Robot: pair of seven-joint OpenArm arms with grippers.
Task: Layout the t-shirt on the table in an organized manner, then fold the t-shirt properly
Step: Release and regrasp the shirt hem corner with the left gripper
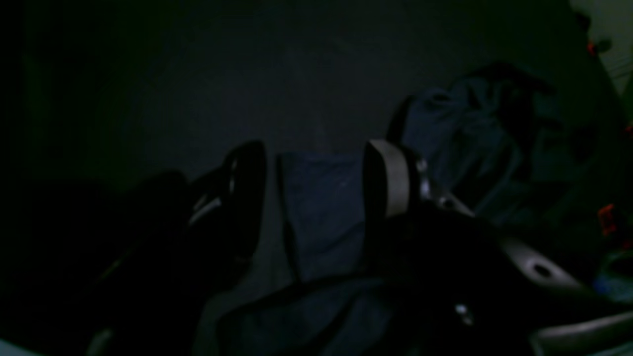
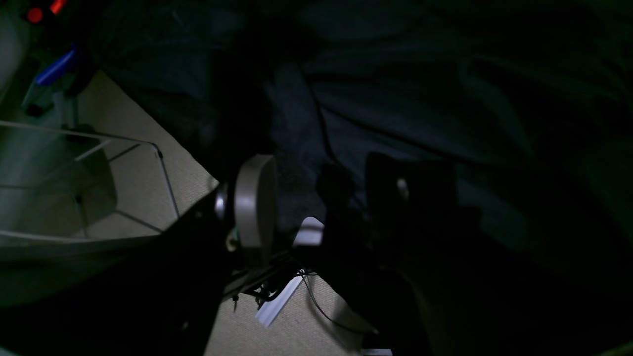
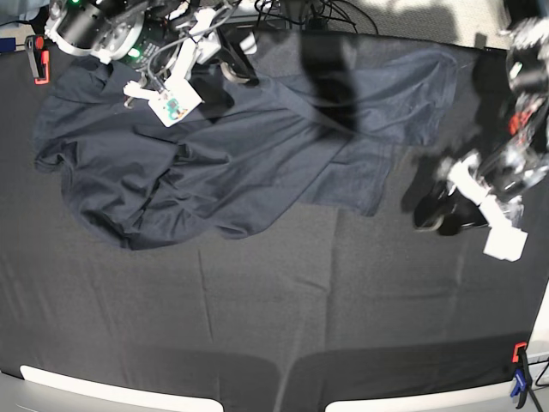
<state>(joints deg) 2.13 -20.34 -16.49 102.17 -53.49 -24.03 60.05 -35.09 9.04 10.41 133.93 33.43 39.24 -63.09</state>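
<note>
t-shirt (image 3: 197, 146): thin smooth navy fabric, rumpled, spread over far left of table (image 3: 283, 300) | table: black matte cloth | left gripper (image 3: 444, 215): jaws apart, empty | right gripper (image 3: 225, 62): jaws apart above shirt | no legible writing

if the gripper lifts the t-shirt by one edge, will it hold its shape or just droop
Probably droop: the t-shirt lies in soft folds and creases, so it looks thin and floppy. It likely weighs little. Pushed, it would probably bunch on the table rather than slide whole.
</note>
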